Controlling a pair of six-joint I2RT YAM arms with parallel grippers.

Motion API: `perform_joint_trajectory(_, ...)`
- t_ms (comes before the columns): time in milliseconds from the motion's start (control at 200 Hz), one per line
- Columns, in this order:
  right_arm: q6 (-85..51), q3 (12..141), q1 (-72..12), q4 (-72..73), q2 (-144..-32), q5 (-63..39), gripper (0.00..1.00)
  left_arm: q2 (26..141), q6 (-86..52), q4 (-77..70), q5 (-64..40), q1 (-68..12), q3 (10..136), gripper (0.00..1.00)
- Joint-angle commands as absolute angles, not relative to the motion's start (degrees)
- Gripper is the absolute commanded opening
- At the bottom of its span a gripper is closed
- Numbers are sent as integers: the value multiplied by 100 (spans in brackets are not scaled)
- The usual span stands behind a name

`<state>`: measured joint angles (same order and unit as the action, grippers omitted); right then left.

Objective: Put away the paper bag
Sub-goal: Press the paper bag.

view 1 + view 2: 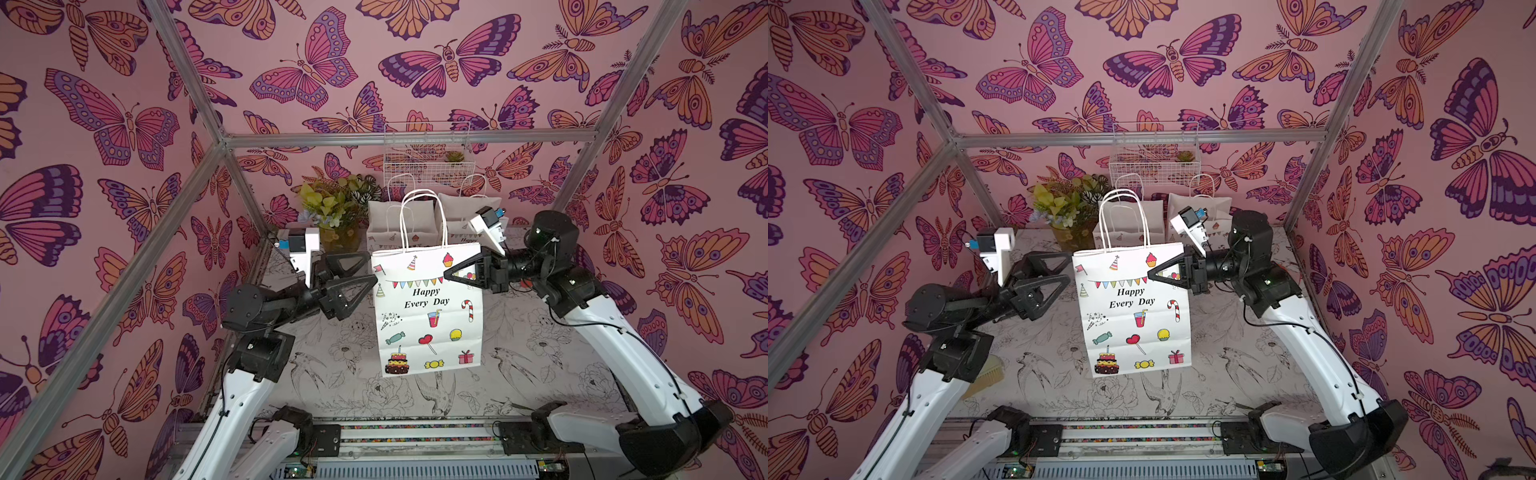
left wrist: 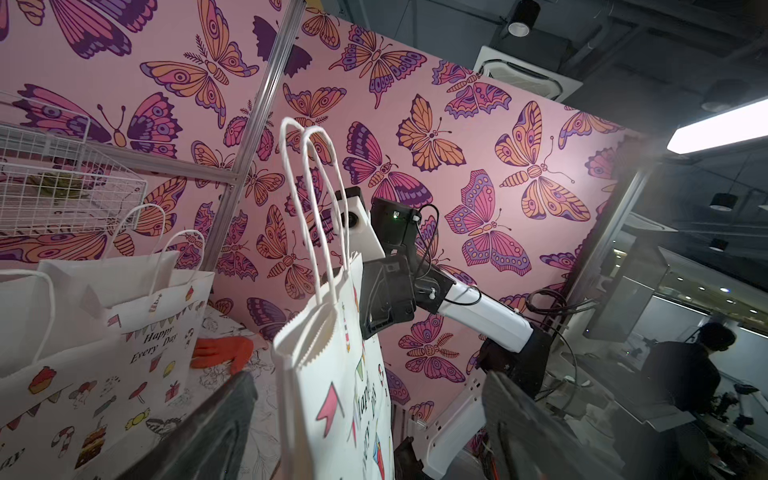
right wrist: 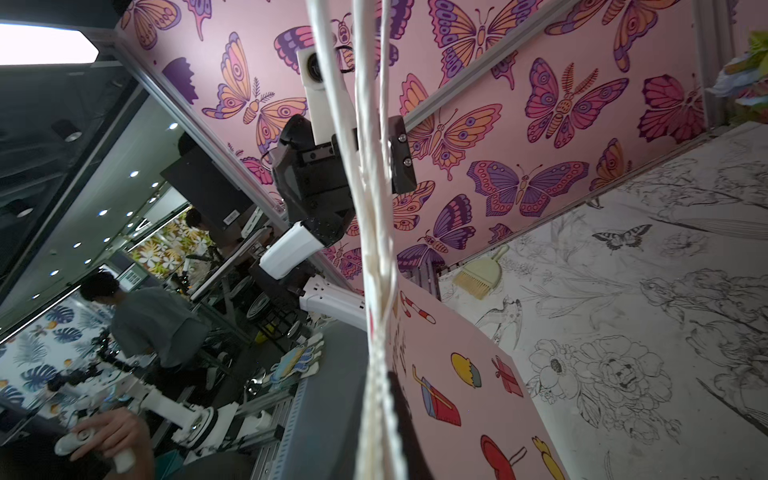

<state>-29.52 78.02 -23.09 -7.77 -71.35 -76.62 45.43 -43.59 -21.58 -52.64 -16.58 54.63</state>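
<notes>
Smooth, matt white printed paper bag (image 1: 428,324) at the right gripper (image 1: 446,274), whose jaws are matt black plastic. Its twisted paper-cord handles (image 3: 376,232) look rough and fibrous. Beneath the jaws, a matt line-drawn floral table cover (image 1: 353,365); beyond them, a brushed silver metal frame bar (image 1: 407,139).

Robot lab booth, aluminium frame (image 1: 291,140), butterfly-print walls (image 1: 311,62), operator (image 3: 153,324) at neighbouring rig (image 3: 195,419) beyond

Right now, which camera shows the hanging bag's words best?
In both top views the paper bag faces the camera, so its words read whole. The left wrist view sees them edge-on; the right wrist view, barely.
</notes>
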Motion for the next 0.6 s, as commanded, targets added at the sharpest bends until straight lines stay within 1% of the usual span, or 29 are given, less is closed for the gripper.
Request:
perform_joint_trajectory(0, -2936, 8175, -2182, -524, -7276, -8655, 0, 4132, -3660, -1432, -5320, -1690, 5284, 89)
perform_joint_trajectory(100, -3215, 8335, -2154, -317, -7472, -8850, 0, 3976, -3408, -993, -5249, -1694, 5213, 89)
perform_joint_trajectory(225, -3348, 8321, -2171, -193, -7512, -8810, 0, 4063, -3473, -976, -5183, -1712, 5210, 89)
perform_joint_trajectory(425, -3432, 8332, -2338, -307, -7551, -8342, 0, 4271, -3487, -1107, -5208, -2109, 5269, 88)
perform_joint_trajectory(591, -3317, 8370, -2526, -500, -7468, -7975, 0, 4304, -3462, -1137, -5188, -2326, 5309, 85)
